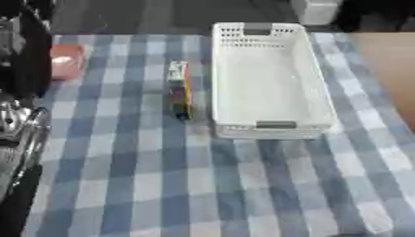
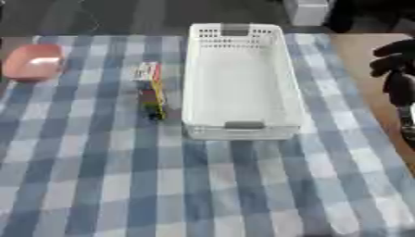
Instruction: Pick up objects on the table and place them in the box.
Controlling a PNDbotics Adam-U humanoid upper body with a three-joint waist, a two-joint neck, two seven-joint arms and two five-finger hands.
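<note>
Right hand, fingers curled and empty, sits to the right of the white box; the slim pack lies lengthwise further left.

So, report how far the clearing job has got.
Nothing looks done: the white slotted plastic basket holds nothing visible. Nothing is in hand either: the right hand, dark and curled, hangs at the right edge holding nothing, and only silver arm parts show on the left. Left to do: the long multicoloured pack beside the basket's left wall, and the pink rounded object at the far left of the blue checked tablecloth.
</note>
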